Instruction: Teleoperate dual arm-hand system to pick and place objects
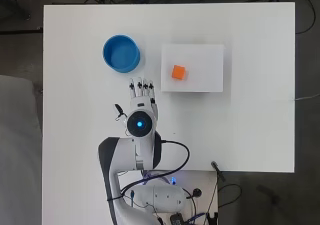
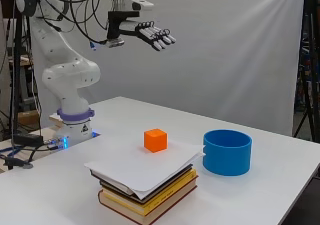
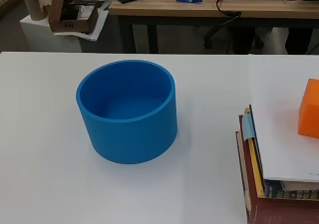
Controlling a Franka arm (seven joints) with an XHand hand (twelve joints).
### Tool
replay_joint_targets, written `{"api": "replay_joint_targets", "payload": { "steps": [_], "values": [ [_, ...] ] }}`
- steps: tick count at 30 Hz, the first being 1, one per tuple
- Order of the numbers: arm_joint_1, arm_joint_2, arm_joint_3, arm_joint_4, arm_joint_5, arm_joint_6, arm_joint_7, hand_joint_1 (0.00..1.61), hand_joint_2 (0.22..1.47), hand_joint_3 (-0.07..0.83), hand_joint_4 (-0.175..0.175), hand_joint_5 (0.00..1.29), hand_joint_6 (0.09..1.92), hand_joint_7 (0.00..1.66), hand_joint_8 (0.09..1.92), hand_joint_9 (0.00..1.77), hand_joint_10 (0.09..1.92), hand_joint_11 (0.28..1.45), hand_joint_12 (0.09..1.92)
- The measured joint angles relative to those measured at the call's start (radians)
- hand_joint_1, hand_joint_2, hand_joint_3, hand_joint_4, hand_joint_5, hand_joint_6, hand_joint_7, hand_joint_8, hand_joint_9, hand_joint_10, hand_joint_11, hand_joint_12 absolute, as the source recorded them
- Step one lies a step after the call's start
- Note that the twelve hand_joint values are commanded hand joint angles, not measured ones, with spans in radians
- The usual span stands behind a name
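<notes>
An orange cube rests on a white sheet that covers a stack of books. A round blue bowl stands empty on the table, left of the stack in the overhead view. My hand hovers high above the table, fingers straight and spread, palm down, holding nothing. It sits nearer the arm's base than both the bowl and the cube.
The white table has bare room to the right of the books and along its near edge. Cables lie near the arm's base. The wrist view shows desks in the room behind the table.
</notes>
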Motion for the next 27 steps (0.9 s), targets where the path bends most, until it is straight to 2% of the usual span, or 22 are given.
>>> {"api": "replay_joint_targets", "payload": {
  "steps": [6, 12, 19, 23, 27],
  "values": [
    [0.0, 0.067, 0.047, 0.004, 0.042, 0.063, 0.073, 0.08, 1.06, -0.005, 0.089, 0.25, 0.09, 0.29, 0.09, 0.41, 0.09, 0.45, 0.09],
    [-0.017, 0.124, -0.016, -0.007, 0.041, 0.122, 0.145, 0.04, 1.08, 0.006, 0.089, 0.21, 0.09, 0.27, 0.09, 0.41, 0.09, 0.47, 0.09],
    [-0.029, 0.319, -0.104, 0.017, 0.031, 0.231, 0.12, 0.02, 1.09, 0.006, 0.076, 0.19, 0.09, 0.28, 0.09, 0.42, 0.09, 0.49, 0.09],
    [-0.035, 0.393, -0.164, 0.021, 0.083, 0.289, 0.043, 0.09, 1.07, -0.005, 0.067, 0.2, 0.09, 0.28, 0.09, 0.42, 0.09, 0.49, 0.09],
    [-0.044, 0.453, -0.209, -0.008, 0.092, 0.4, -0.014, 0.08, 1.05, -0.004, 0.08, 0.3, 0.09, 0.36, 0.09, 0.45, 0.09, 0.5, 0.09]
  ]
}}
